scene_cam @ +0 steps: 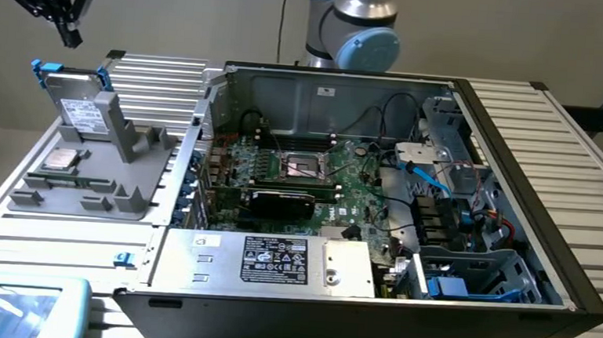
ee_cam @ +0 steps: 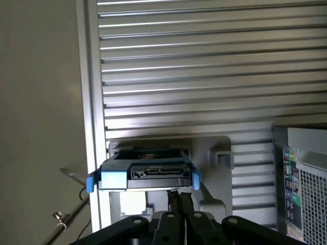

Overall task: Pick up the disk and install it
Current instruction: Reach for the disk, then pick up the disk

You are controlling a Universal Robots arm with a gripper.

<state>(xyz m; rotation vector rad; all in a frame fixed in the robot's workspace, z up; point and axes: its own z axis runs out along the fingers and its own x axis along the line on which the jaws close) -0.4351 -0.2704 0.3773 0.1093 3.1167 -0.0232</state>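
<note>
**Exterior view:** 1 arm, base (scene_cam: 353,23) at 12 o'clock behind the open PC case (scene_cam: 327,100). Gripper (scene_cam: 71,39) hangs in the air at 10 o'clock of the case. Its fingers point down, pinched together, w/ nothing in them. The disk (scene_cam: 75,102) stands upright on edge in a grey fixture (scene_cam: 80,191), at 6 o'clock from the gripper & well apart from it. It has blue rails on both sides & its white label faces the camera. The fixture sits on the slatted table (scene_cam: 554,145) at 9 o'clock of the case. A small square silver chip (scene_cam: 61,160) lies flat on the fixture, at 6 o'clock of the disk. Inside the case the motherboard (scene_cam: 301,177) is in the middle, w/ a grey box w/ black-&-white sticker (scene_cam: 274,262) at 6 o'clock & a drive cage (scene_cam: 473,278) at 5 o'clock.

**Wrist view:** looking down past 2 black fingers (ee_cam: 173,204), pressed against each other, empty. The disk (ee_cam: 145,176) is seen end-on, connector edge toward the camera, a blue rail at each end. It is seated in the fixture (ee_cam: 217,153). Fingertips sit clear of the disk's edge; they don't touch. A corner of the case (ee_cam: 304,189) shows beside the fixture.
</note>
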